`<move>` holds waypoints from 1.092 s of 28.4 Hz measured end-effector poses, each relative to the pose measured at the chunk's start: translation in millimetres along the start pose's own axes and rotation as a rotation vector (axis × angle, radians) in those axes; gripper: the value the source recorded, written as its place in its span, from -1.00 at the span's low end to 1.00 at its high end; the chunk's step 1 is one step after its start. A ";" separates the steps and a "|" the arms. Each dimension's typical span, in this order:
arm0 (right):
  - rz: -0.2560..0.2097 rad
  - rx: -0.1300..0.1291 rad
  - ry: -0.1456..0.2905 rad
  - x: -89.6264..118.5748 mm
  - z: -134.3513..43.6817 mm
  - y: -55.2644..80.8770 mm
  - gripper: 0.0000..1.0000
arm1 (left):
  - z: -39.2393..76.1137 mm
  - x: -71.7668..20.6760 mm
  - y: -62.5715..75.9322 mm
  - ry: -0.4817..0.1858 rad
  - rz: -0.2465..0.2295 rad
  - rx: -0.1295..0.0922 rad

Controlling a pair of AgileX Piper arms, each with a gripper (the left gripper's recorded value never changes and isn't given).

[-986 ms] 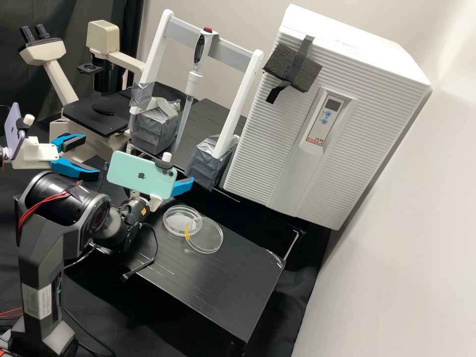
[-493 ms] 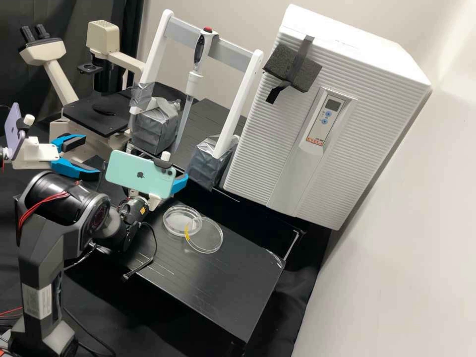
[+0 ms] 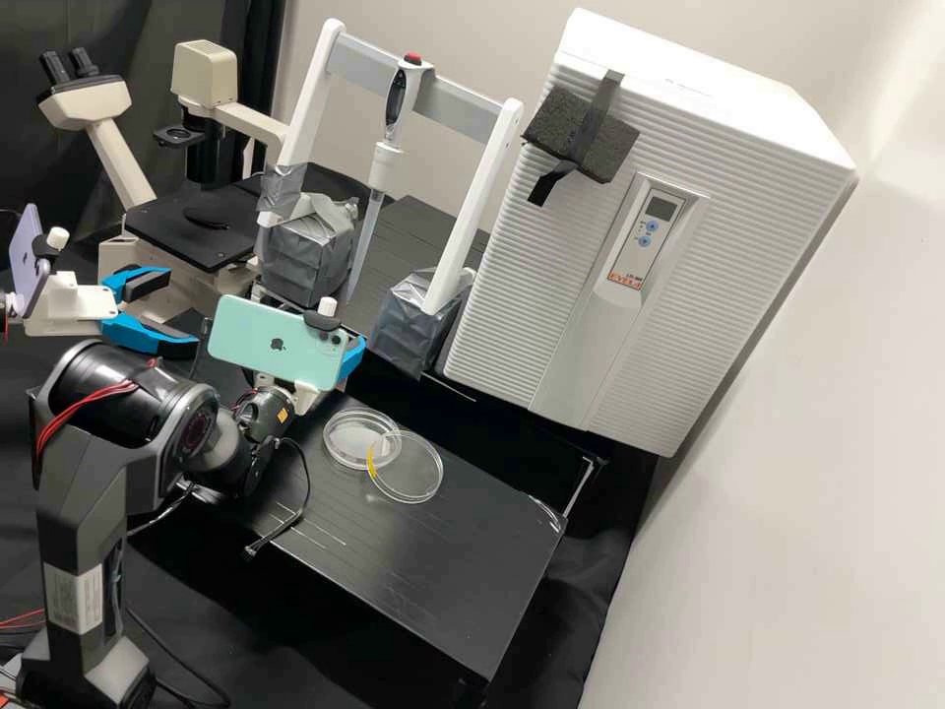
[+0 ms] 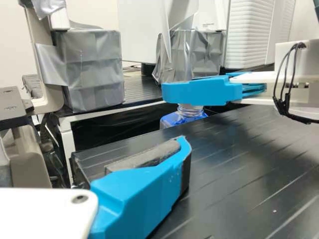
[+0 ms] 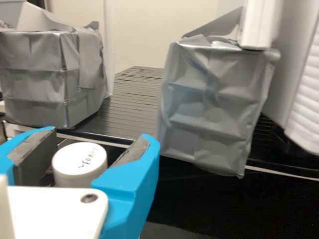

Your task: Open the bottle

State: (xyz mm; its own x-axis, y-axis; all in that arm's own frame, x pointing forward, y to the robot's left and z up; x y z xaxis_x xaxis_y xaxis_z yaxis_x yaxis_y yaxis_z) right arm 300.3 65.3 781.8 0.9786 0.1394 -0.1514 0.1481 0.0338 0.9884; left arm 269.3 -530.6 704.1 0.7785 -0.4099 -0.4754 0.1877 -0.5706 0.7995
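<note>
A laboratory is indicated by a microscope (image 3: 116, 158), a pipette (image 3: 382, 162) hung on a stand (image 3: 448, 98), clear petri dishes (image 3: 406, 473) and a ribbed white instrument cabinet (image 3: 591, 295).

Cap (image 5: 79, 162) between right tool's (image 5: 87, 145) fingers (image 5: 127, 169), bottle (image 4: 182, 117) beneath, two dishes (image 3: 362, 437) on bench (image 3: 443, 551)

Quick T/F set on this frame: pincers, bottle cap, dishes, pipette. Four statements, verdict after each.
1. The right pincer has the white cap between its fingers. True.
2. The left pincer is gripping the bottle. False: it is open and empty, off to the side of the bottle.
3. Two clear petri dishes lie side by side on the black platform. True.
4. The pipette lies flat on the platform. False: it hangs upright in the white stand.
</note>
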 end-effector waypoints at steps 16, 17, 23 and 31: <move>-0.009 -0.001 0.010 0.1 -2.6 -2.5 -1.00 | 0.0 0.0 0.0 0.000 0.000 0.000; -0.009 -0.001 0.010 0.1 -2.6 -2.5 -1.00 | 0.0 0.0 0.0 0.000 0.000 0.000; -0.009 -0.001 0.010 0.1 -2.6 -2.5 -1.00 | 0.0 0.0 0.0 0.000 0.000 0.000; -0.009 -0.001 0.010 0.1 -2.6 -2.5 -1.00 | -0.3 0.0 0.1 0.003 0.001 -0.002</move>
State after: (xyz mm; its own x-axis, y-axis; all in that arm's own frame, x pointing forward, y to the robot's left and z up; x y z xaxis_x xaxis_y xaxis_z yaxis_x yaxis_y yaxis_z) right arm 299.7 67.8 779.3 0.9758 0.1485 -0.1606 0.1569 0.0365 0.9869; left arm 269.5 -530.5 704.3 0.7804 -0.4085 -0.4733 0.1879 -0.5688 0.8007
